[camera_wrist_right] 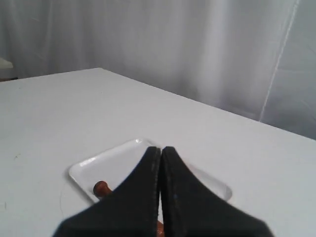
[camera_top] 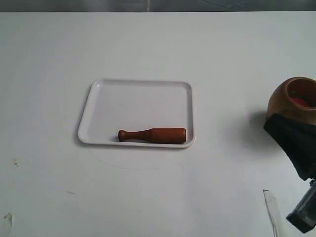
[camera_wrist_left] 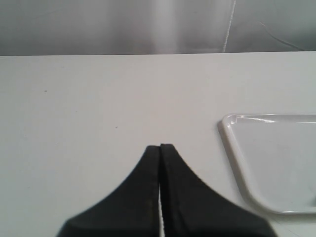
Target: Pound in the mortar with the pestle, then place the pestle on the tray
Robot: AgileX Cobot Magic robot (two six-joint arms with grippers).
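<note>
The white tray (camera_top: 106,96) lies mid-table, and the dark reddish pestle (camera_top: 153,135) rests flat inside it along the near rim, knob to the left. The light-brown mortar (camera_top: 284,101) stands at the far right edge, its reddish inside showing and its lower part hidden behind my right gripper (camera_top: 270,126). In the right wrist view that gripper (camera_wrist_right: 161,148) is shut and empty, with the tray (camera_wrist_right: 113,163) and the pestle's knob (camera_wrist_right: 101,187) beyond it. My left gripper (camera_wrist_left: 160,146) is shut and empty over bare table beside a tray corner (camera_wrist_left: 232,143); the exterior view does not show it.
The white table (camera_top: 158,44) ends at a far edge with a grey curtain (camera_wrist_right: 148,39) behind it. A pale strip (camera_top: 271,212) lies on the table at the front right, next to the right arm's body (camera_top: 303,215).
</note>
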